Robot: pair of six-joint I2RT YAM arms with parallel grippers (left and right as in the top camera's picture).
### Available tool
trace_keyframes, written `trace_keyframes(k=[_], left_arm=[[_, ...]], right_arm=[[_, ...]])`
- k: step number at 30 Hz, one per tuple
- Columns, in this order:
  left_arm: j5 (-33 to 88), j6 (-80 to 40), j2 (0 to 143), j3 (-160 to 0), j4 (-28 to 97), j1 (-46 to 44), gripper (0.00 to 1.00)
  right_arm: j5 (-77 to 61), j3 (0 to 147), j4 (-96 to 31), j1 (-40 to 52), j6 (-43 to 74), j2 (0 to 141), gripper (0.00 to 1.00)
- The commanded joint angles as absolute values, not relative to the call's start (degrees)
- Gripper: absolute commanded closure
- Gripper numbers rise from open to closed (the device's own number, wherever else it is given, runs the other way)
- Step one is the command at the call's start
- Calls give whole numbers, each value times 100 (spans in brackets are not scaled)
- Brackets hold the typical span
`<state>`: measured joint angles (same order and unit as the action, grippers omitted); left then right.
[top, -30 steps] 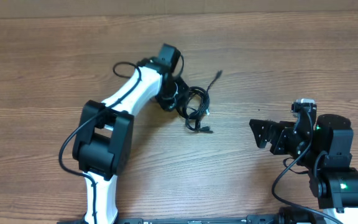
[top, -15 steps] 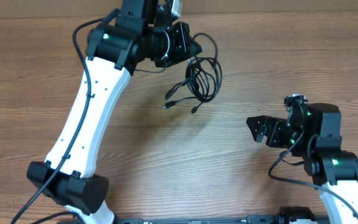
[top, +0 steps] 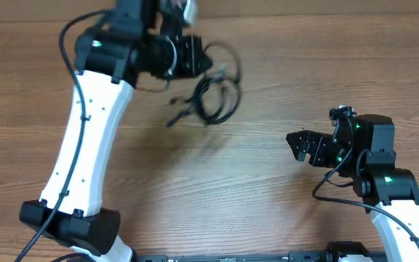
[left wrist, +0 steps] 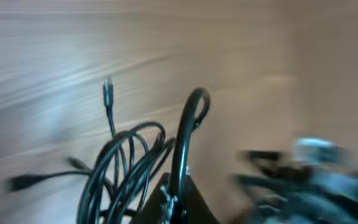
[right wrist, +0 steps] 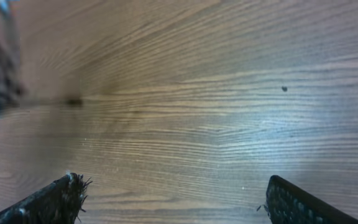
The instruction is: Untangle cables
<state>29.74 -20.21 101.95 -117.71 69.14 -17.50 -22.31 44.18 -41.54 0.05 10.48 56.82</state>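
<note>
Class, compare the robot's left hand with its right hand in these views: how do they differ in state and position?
The left hand is shut on the cables, which hang from it; the right hand is open and empty. The left hand is over the far side of the table; the right hand is nearer, by the right edge, pointing left. Both are black.

A wooden table (top: 268, 211) with long horizontal grain fills the overhead view. Light pools in a pale sheen (right wrist: 229, 134) on its surface.
</note>
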Motion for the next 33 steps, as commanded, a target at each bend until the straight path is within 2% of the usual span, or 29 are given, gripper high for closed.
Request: trace_keyframes(k=[1,4,8,13,14,15,16,17,25,29,33], left_arm=[[-888,-1669,10044,-11708,7279,-2412,96],[-1756,-1470,10084,-11572,7210,-2838,96],[-1839,-930,10350,-11542,6945,-3044,96],[-1833,-945,11002,-11542,7032,-3050,96],[-1793,-947,11187,-11542,7074,-3050,92],[-1785,-1007,11238,-11542,7096,-3052,76],[-1772,-1149,11288,-11542,7122,-3050,48],[-1710,-1247,11292,-11542,7131,-3050,2],[-1363,-1365,11227,-12359,7614,-3000,0],[-1232,-2353,11194,-13812,8329,-2808,0],[-1214,-2746,11087,-14735,8853,-2528,0]], right_arm=[[-2263,4534,-4075,16,1039,5660,8],[-2265,4534,-4025,16,1041,5660,8],[-2283,4534,-4066,16,1039,5660,8],[-2283,4534,-4086,16,1039,5660,8],[-2281,4534,-4084,16,1039,5660,6],[-2281,4534,-4082,16,1039,5660,0],[-2279,4534,-4075,16,1039,5660,0],[-2279,4534,-4073,16,1039,5660,0],[-2515,4534,-3979,209,985,5677,0],[-2440,4534,-3301,1540,283,5819,0],[-1881,4534,-2558,2475,331,6128,0]])
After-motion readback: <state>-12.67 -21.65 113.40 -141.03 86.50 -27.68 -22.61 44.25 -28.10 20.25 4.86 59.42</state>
